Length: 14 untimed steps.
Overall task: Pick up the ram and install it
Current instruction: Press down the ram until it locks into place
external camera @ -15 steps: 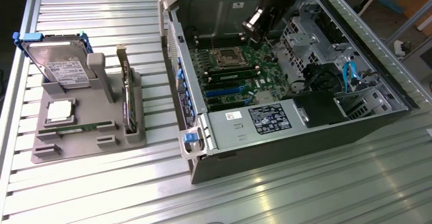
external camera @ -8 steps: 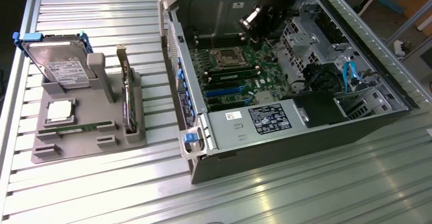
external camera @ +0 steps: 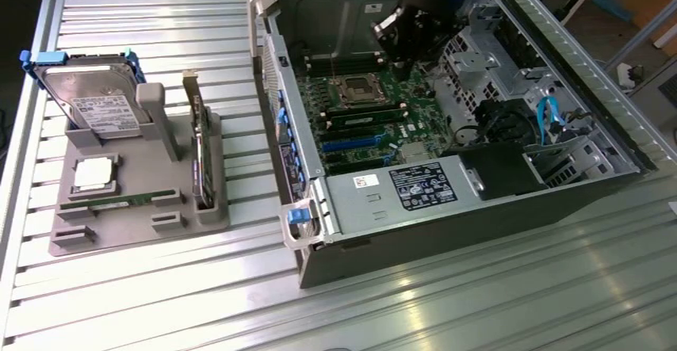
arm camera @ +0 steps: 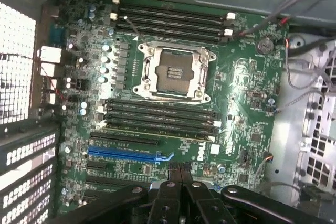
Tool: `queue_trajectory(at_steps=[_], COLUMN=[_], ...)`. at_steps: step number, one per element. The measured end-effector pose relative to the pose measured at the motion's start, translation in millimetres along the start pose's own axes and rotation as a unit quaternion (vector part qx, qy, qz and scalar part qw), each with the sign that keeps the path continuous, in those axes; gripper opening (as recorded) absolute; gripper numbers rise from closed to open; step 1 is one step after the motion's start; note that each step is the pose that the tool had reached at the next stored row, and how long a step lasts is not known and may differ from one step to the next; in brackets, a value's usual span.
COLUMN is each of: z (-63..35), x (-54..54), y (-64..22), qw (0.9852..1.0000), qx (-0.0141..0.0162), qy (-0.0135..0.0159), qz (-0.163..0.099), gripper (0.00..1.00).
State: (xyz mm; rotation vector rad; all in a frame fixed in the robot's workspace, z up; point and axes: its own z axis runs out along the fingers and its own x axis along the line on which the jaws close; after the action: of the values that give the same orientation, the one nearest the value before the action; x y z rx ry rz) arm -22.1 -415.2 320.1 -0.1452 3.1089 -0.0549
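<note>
Gripper (arm camera: pixel 181 178), fingers together and empty, hangs over motherboard (arm camera: pixel 247 129); ram (external camera: pixel 365 118) sits in slot at its 7 o'clock, exterior view. Likely a seating push: press squarely on its top edge, clear of socket (arm camera: pixel 173 72)

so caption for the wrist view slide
Shut gripper above the motherboard, near a ram stick seated beside the empty CPU socket.

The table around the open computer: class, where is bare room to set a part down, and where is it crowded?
Free: the slatted table in front of the computer case, and the strip behind the grey holder tray. Crowded: the tray itself, with the hard drive, and inside the case, where the shut hand hangs.
</note>
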Motion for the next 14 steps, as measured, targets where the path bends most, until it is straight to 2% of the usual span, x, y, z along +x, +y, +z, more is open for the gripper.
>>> queue_trajectory(at_steps=[2,3,6,14], z=[0.2,0.2,0.3,0.4], x=[0.0,0.0,0.0,0.0], y=[0.0,0.0,0.0,0.0], qw=[0.9994,0.9985,0.9967,0.9982], qx=[0.0024,0.0039,0.0058,0.0052], qy=[0.0014,0.0022,0.0033,0.0024], qz=[0.036,0.055,0.082,0.06], gripper=[0.11,0.11,0.11,0.11])
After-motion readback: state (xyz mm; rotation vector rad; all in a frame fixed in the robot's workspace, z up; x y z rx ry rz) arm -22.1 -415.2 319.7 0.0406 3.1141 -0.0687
